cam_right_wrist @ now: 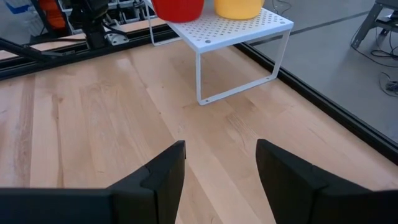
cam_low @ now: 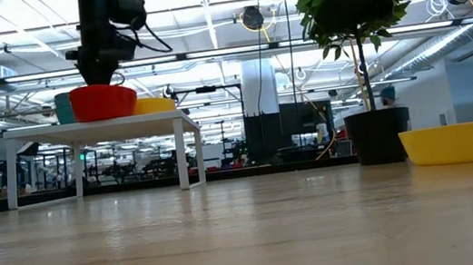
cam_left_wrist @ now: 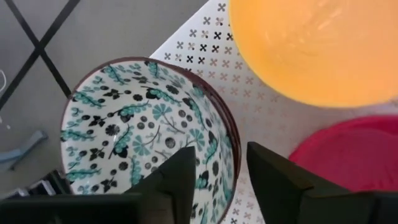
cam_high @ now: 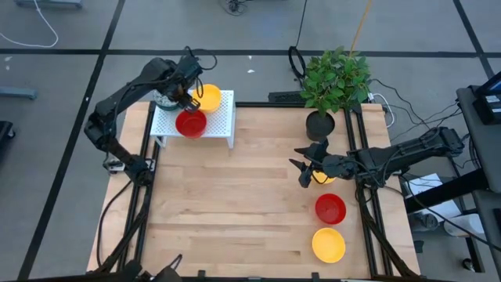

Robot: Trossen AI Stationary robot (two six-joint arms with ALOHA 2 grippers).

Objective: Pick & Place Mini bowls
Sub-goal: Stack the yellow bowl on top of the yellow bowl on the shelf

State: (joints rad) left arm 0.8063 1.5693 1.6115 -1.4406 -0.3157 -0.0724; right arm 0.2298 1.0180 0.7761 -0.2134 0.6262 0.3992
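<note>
A white perforated rack [cam_high: 219,117] stands at the table's far left and carries three mini bowls. They are a yellow bowl [cam_high: 209,96], a red bowl [cam_high: 190,124] and a white bowl with a teal and black pattern [cam_left_wrist: 124,124]. My left gripper [cam_left_wrist: 221,180] hovers open over the patterned bowl, one finger above its inside and one outside its rim [cam_left_wrist: 227,140]. My right gripper [cam_right_wrist: 221,168] is open over bare wood at the table's right, beside a partly hidden yellow bowl [cam_high: 327,179]. A red bowl [cam_high: 330,208] and a yellow bowl [cam_high: 329,244] rest on the table nearer the front.
A black pot with a green leafy plant [cam_high: 333,82] stands at the far right, just behind my right gripper [cam_high: 304,171]. Black frame rails run along both table sides. Bare wood [cam_high: 235,204] stretches across the middle and the near left of the table.
</note>
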